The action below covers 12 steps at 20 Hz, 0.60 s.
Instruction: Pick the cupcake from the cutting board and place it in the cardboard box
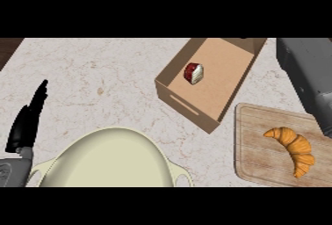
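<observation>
Cupcake (194, 74) on its side in cardboard box (228, 61). Left hand (27, 121) straight-fingered (resting), right arm (304, 72) visible, hand unseen, we can't tell. Probably light, soft; we'd grasp wrapper sides.

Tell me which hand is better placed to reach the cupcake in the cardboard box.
Probably right: the cardboard box holding the cupcake sits right of centre; the left hand rests open at the far left edge. The right hand itself is out of view.
</observation>
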{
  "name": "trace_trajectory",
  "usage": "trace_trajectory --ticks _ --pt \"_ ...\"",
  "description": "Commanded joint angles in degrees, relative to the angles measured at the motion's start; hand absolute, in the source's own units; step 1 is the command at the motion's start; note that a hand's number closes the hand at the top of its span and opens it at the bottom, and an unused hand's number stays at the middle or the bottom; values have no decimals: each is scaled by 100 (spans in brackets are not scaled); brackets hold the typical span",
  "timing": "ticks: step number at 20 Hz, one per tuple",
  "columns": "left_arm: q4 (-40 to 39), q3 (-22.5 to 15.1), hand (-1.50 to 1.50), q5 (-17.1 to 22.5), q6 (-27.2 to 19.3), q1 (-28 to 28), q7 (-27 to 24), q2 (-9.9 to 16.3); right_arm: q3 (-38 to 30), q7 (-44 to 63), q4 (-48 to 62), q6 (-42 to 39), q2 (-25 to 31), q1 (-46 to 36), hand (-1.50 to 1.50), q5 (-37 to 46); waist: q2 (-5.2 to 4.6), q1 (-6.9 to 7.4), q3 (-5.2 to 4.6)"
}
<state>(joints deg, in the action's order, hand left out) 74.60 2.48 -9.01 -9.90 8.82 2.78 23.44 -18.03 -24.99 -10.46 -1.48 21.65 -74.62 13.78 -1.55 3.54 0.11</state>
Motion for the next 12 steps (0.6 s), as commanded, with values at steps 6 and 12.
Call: trace_trajectory --ticks 6,12 --pt "30 -2 0 -36 7 -126 -83 -79 -250 -390 184 -941 1397 683 -150 -145 -23 -11 4" --pt "170 51 0 -10 80 30 102 -18 -245 -585 249 -1578 2090 935 -150 -92 -41 24 13"
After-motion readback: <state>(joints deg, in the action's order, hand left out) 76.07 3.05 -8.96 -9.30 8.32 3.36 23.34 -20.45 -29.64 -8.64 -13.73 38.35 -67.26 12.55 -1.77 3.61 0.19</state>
